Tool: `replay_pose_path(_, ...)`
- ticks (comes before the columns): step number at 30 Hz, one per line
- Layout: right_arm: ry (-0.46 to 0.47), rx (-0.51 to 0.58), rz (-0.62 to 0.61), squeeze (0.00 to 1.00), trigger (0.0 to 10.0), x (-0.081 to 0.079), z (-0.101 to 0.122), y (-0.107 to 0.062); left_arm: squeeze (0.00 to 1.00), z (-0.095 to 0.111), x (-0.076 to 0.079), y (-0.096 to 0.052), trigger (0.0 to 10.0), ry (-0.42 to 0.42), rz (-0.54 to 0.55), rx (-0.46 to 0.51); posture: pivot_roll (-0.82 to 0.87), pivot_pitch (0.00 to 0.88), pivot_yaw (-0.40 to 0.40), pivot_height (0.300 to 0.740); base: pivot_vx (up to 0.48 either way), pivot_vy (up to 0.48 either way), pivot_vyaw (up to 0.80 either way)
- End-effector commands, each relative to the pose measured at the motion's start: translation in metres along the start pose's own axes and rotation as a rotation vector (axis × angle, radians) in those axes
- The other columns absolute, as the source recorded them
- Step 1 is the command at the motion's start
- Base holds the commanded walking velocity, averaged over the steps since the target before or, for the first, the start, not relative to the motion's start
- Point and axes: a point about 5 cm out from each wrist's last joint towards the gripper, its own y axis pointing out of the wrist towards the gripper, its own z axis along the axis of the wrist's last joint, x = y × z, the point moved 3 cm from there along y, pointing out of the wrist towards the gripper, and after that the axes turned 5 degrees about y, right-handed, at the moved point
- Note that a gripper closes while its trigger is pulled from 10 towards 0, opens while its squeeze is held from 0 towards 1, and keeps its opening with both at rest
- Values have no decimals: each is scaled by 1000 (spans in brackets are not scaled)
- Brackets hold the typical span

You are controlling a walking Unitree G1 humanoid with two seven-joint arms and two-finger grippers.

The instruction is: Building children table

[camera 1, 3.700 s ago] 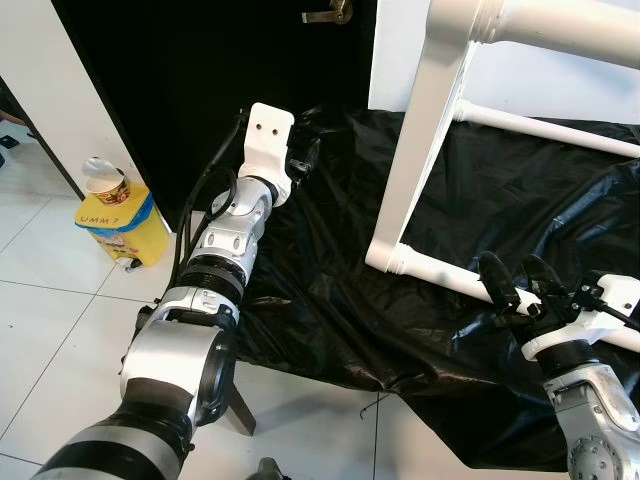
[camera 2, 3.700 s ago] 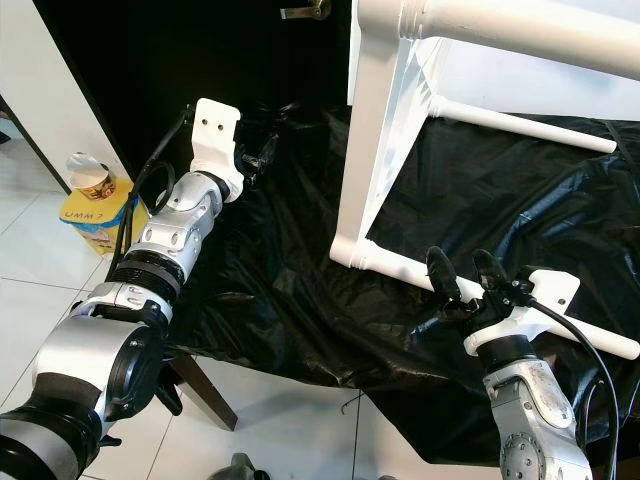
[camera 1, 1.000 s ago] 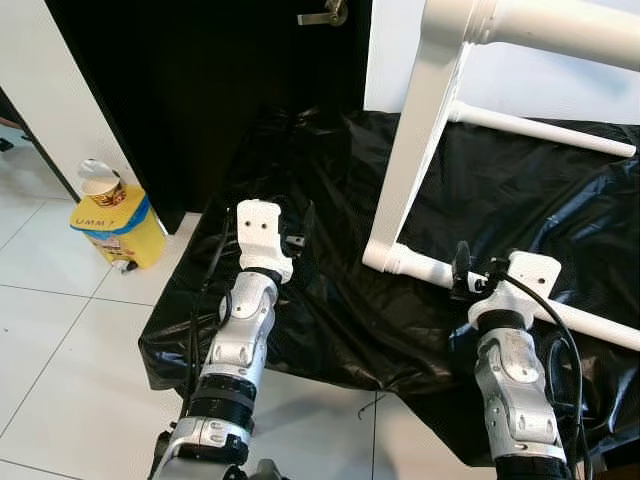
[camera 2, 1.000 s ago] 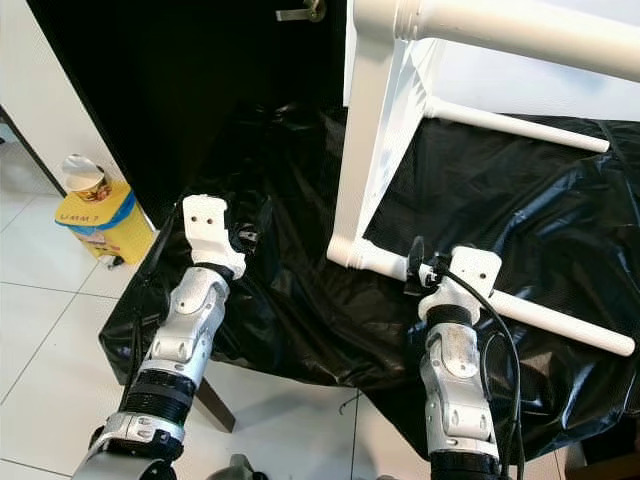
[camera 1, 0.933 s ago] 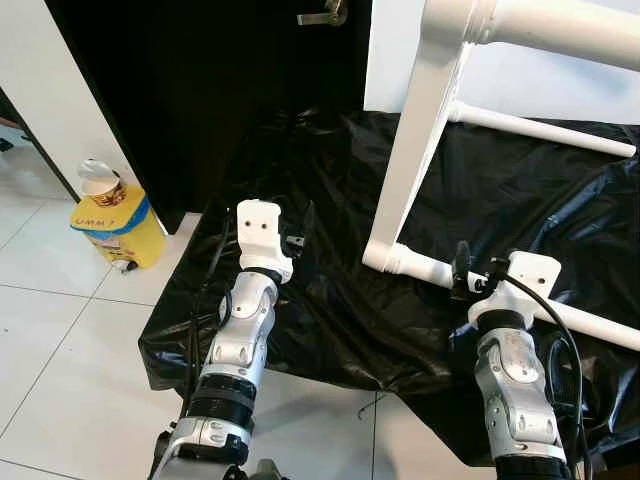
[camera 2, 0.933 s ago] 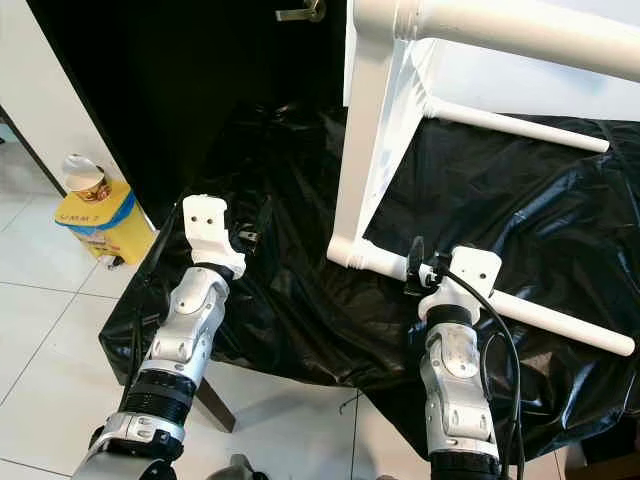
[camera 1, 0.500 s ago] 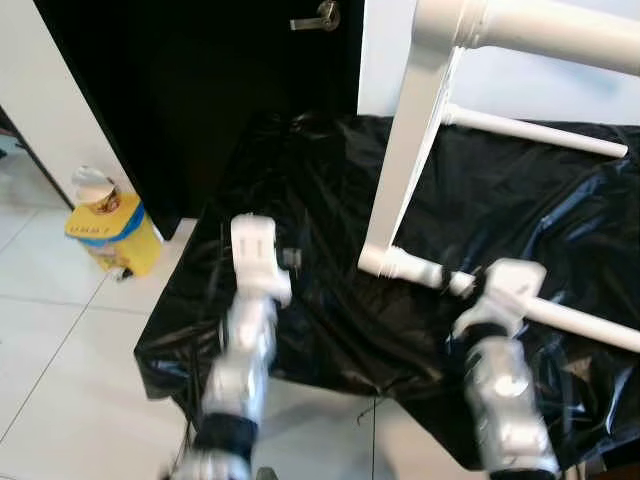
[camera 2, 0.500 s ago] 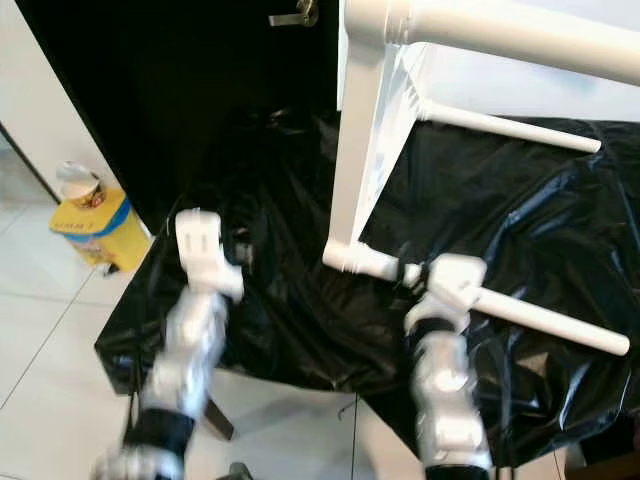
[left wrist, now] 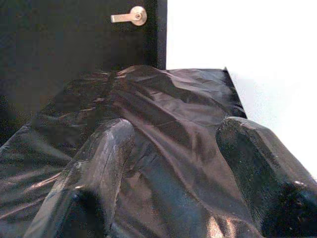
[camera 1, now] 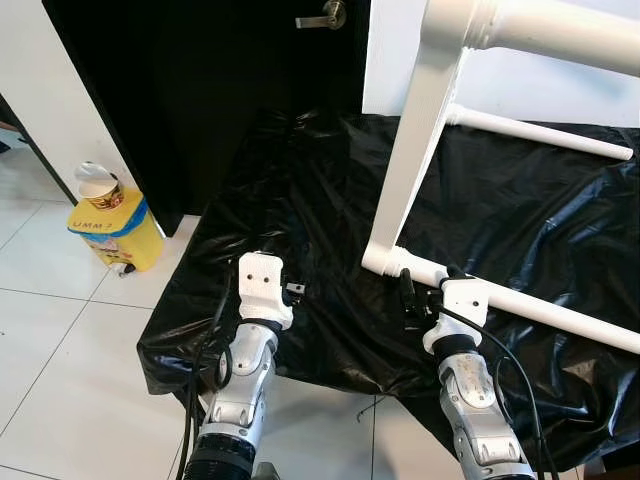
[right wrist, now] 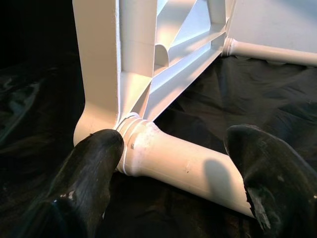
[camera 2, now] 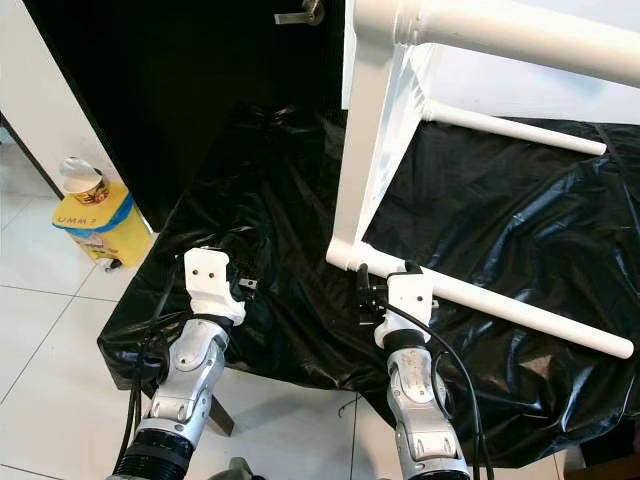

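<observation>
A white children's table lies on its side on a black plastic sheet (camera 1: 320, 200). Its top panel (camera 1: 415, 150) stands on edge. One round leg (camera 1: 540, 310) rests on the sheet and runs to the right. My right gripper (camera 1: 408, 297) is open just in front of that leg's joint with the top. In the right wrist view the leg (right wrist: 183, 168) lies between and beyond the spread fingers (right wrist: 94, 168). Near the sheet's front edge my left gripper (camera 1: 296, 291) is open over bare plastic, with nothing between its fingers (left wrist: 99, 163).
A yellow bin (camera 1: 110, 225) with a cup on top stands on the white tile floor (camera 1: 60, 340) at the left. A black door with a metal handle (camera 1: 325, 18) is behind the sheet. Two more table legs (camera 1: 540, 132) stick out to the right, one high up.
Both arms have come down. The left gripper came from far over the sheet to its front edge. The right gripper slid left along the leg to the joint.
</observation>
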Motion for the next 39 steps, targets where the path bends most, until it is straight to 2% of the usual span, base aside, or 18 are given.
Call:
replay_pose_path(1, -1, 6, -12, 0, 10000, 1, 0, 1, 0, 2, 3, 2, 10000, -9, 10, 10, 50, 0, 0, 740, 0, 0, 0)
replay_pose_path(8, -8, 29, -17, 0, 10000, 1, 0, 4, 0, 5, 2, 1, 10000, 2, 18, 22, 50, 0, 0, 740, 0, 0, 0)
replay_pose_path(9, -9, 32, -18, 0, 10000, 1, 0, 4, 0, 5, 3, 1, 10000, 3, 18, 23, 50, 102, 22, 740, 0, 0, 0)
replay_pose_path(39, -17, 49, -26, 0, 10000, 0, 0, 4, 0, 6, 2, 1, 10000, 8, 19, 28, 49, 102, 22, 740, 0, 0, 0)
